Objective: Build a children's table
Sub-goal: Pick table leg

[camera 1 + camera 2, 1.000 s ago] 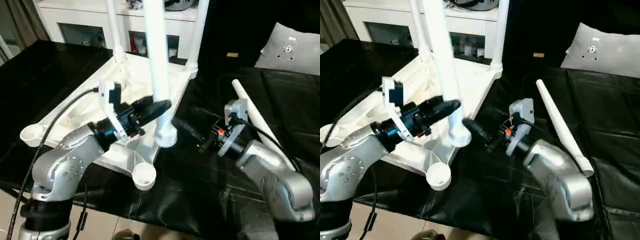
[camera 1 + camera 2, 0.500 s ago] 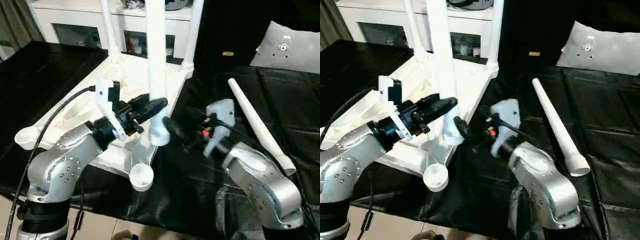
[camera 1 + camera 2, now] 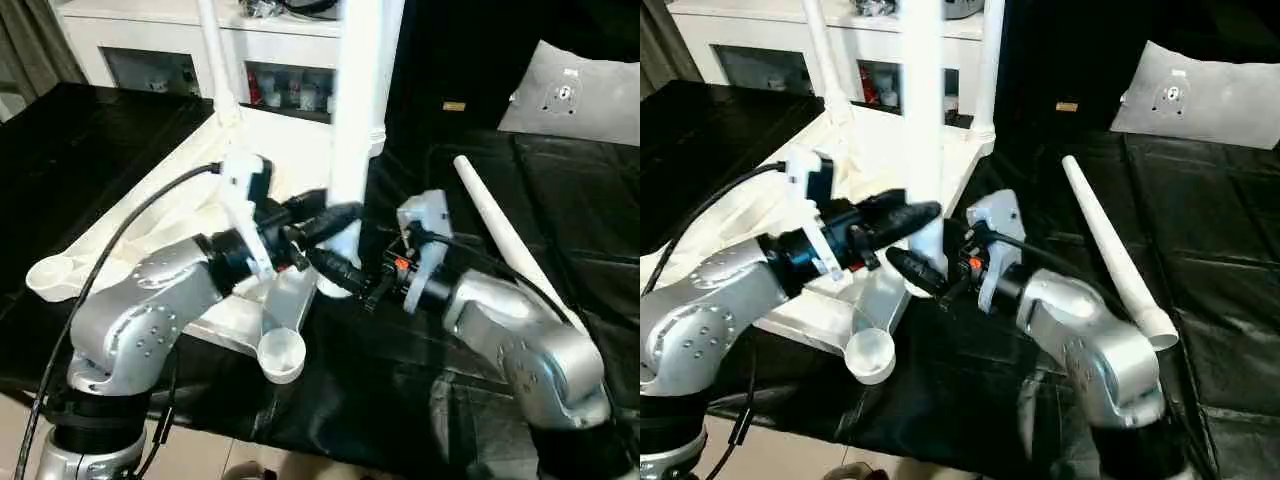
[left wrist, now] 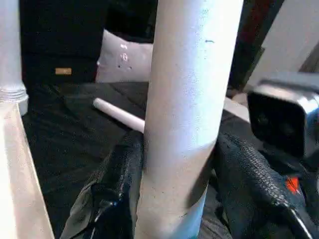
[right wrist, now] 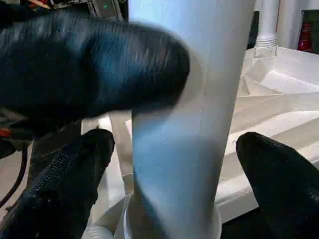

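Note:
The children's table top [image 3: 180,215] lies upside down on the black surface, ribbed side up. Two white legs [image 3: 212,55] [image 3: 986,70] stand in its far corner sockets. My left gripper [image 3: 340,215] is shut on a third leg [image 3: 355,100] and holds it upright over the top's right edge. In the left wrist view this leg [image 4: 184,124] sits tight between the fingers [image 4: 114,184]. My right gripper [image 3: 330,272] is open around the leg's lower end, its fingers [image 5: 65,184] apart from the tube [image 5: 184,129]. A fourth leg [image 3: 500,235] lies loose on the right.
Empty corner sockets show at the near corner [image 3: 280,355] and the left corner [image 3: 45,275]. A white cabinet with glass doors [image 3: 150,45] stands behind. A grey-white pillow-like pad [image 3: 575,95] lies at the back right. The black surface's front edge runs just under my arms.
My left gripper has carried the upright leg to the right. My right gripper has swung in from the right and now straddles the leg's lower end. The camera also shifted.

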Robot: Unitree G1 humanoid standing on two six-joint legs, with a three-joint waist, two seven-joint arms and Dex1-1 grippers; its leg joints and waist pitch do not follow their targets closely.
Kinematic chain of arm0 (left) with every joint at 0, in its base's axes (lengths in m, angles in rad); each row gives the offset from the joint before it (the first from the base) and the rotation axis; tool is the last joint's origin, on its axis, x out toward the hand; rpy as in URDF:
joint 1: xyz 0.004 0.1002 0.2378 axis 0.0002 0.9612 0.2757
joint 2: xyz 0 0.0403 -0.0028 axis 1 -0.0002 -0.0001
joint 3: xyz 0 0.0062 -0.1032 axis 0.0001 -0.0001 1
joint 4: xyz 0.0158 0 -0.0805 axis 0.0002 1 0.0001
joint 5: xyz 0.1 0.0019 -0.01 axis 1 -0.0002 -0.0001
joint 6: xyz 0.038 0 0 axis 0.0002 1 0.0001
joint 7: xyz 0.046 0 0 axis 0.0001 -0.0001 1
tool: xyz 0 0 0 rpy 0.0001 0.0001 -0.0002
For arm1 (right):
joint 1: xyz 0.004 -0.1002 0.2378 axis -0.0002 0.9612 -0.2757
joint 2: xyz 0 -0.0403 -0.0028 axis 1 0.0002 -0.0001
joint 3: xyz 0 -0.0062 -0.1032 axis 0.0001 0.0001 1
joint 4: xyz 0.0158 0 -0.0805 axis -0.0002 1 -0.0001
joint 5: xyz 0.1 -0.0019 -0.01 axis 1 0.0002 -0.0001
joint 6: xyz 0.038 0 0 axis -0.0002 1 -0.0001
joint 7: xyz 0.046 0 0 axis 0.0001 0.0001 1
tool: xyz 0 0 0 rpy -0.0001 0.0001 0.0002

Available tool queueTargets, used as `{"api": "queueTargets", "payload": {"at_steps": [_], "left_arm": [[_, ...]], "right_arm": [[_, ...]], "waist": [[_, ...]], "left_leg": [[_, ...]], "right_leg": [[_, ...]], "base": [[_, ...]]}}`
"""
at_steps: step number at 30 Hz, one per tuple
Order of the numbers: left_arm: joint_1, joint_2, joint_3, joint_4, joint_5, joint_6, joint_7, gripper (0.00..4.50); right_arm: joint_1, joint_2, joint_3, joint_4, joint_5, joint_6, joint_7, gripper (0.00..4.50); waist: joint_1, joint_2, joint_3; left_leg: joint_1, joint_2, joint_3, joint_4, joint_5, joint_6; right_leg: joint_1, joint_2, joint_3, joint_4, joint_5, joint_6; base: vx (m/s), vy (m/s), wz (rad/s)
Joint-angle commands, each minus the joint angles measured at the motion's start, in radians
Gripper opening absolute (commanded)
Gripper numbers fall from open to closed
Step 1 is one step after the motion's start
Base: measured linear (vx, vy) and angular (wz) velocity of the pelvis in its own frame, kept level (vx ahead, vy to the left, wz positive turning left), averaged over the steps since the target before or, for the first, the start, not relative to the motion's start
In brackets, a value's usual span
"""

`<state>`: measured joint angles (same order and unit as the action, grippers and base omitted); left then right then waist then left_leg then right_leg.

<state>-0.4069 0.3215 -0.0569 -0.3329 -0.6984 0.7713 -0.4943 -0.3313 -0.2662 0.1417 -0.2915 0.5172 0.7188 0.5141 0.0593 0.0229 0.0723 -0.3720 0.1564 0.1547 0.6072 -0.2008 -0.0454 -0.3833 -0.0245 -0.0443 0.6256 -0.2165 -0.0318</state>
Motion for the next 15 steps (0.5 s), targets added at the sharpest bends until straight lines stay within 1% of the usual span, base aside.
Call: {"api": "queueTargets", "payload": {"at_steps": [1, 2, 3, 5, 6, 8, 11, 12, 14, 15], "left_arm": [[-0.021, 0.018, -0.012, -0.036, 0.017, -0.003, -0.014, 1.93], [-0.021, 0.023, -0.016, -0.039, 0.019, -0.003, -0.019, 1.93], [-0.021, 0.025, -0.018, -0.041, 0.021, -0.003, -0.022, 1.93], [-0.021, 0.028, -0.022, -0.042, 0.026, -0.004, -0.027, 1.93], [-0.021, 0.032, -0.027, -0.043, 0.032, -0.007, -0.031, 1.93], [-0.022, 0.034, -0.028, -0.041, 0.036, -0.011, -0.034, 1.93], [-0.026, 0.041, -0.034, -0.040, 0.042, -0.015, -0.040, 1.93], [-0.026, 0.042, -0.034, -0.040, 0.042, -0.015, -0.040, 1.93], [-0.027, 0.037, -0.036, -0.045, 0.035, -0.014, -0.040, 1.93], [-0.027, 0.036, -0.037, -0.046, 0.035, -0.013, -0.040, 1.93]], "right_arm": [[-0.023, -0.005, -0.012, 0.013, 0.018, 0.021, 0.011, 4.17], [-0.029, -0.006, -0.015, 0.017, 0.022, 0.026, 0.012, 4.07], [-0.033, -0.007, -0.017, 0.019, 0.024, 0.028, 0.014, 4.07], [-0.038, -0.009, -0.019, 0.024, 0.024, 0.034, 0.020, 3.82], [-0.043, -0.015, -0.018, 0.026, 0.024, 0.046, 0.027, 3.82], [-0.047, -0.023, -0.017, 0.029, 0.029, 0.056, 0.033, 3.58], [-0.048, -0.035, -0.014, 0.025, 0.034, 0.074, 0.042, 3.37], [-0.048, -0.036, -0.014, 0.025, 0.035, 0.075, 0.043, 3.37], [-0.046, -0.038, -0.015, 0.026, 0.041, 0.087, 0.049, 3.02], [-0.046, -0.038, -0.016, 0.026, 0.043, 0.089, 0.050, 3.02]], "waist": [[0.002, -0.003, -0.061], [0.002, -0.004, -0.061], [0.002, -0.002, -0.061], [0.003, -0.002, -0.062], [0.003, -0.002, -0.063], [0.005, -0.002, -0.063], [0.005, -0.003, -0.062], [0.005, -0.003, -0.063], [0.006, -0.002, -0.063], [0.005, -0.002, -0.063]], "left_leg": [[0.005, 0.060, -0.021, -0.066, -0.082, -0.003], [0.004, 0.060, -0.021, -0.066, -0.081, -0.003], [0.004, 0.060, -0.020, -0.066, -0.078, -0.003], [0.005, 0.061, -0.020, -0.065, -0.074, -0.003], [0.004, 0.061, -0.020, -0.065, -0.069, -0.001], [0.005, 0.061, -0.020, -0.065, -0.068, -0.002], [0.004, 0.060, -0.020, -0.065, -0.072, -0.002], [0.004, 0.060, -0.020, -0.064, -0.073, -0.003], [0.004, 0.060, -0.020, -0.064, -0.071, -0.003], [0.004, 0.060, -0.020, -0.064, -0.071, -0.003]], "right_leg": [[0.048, -0.104, 0.061, -0.082, -0.173, -0.130], [0.050, -0.104, 0.061, -0.081, -0.170, -0.133], [0.050, -0.105, 0.061, -0.081, -0.167, -0.136], [0.050, -0.105, 0.061, -0.080, -0.159, -0.138], [0.050, -0.104, 0.061, -0.079, -0.146, -0.140], [0.051, -0.105, 0.060, -0.078, -0.141, -0.144], [0.051, -0.104, 0.061, -0.079, -0.147, -0.142], [0.052, -0.105, 0.061, -0.080, -0.155, -0.141], [0.051, -0.105, 0.061, -0.080, -0.157, -0.142], [0.051, -0.104, 0.060, -0.080, -0.156, -0.142]], "base": [[0.000, 0.000, 0.00], [0.000, 0.000, 0.00], [0.000, 0.000, 0.00], [0.000, 0.000, 0.00], [0.000, 0.000, 0.00], [0.000, 0.000, 0.00], [0.000, 0.000, 0.00], [0.000, 0.000, 0.00], [0.000, 0.000, 0.00], [0.000, 0.000, 0.00]]}}
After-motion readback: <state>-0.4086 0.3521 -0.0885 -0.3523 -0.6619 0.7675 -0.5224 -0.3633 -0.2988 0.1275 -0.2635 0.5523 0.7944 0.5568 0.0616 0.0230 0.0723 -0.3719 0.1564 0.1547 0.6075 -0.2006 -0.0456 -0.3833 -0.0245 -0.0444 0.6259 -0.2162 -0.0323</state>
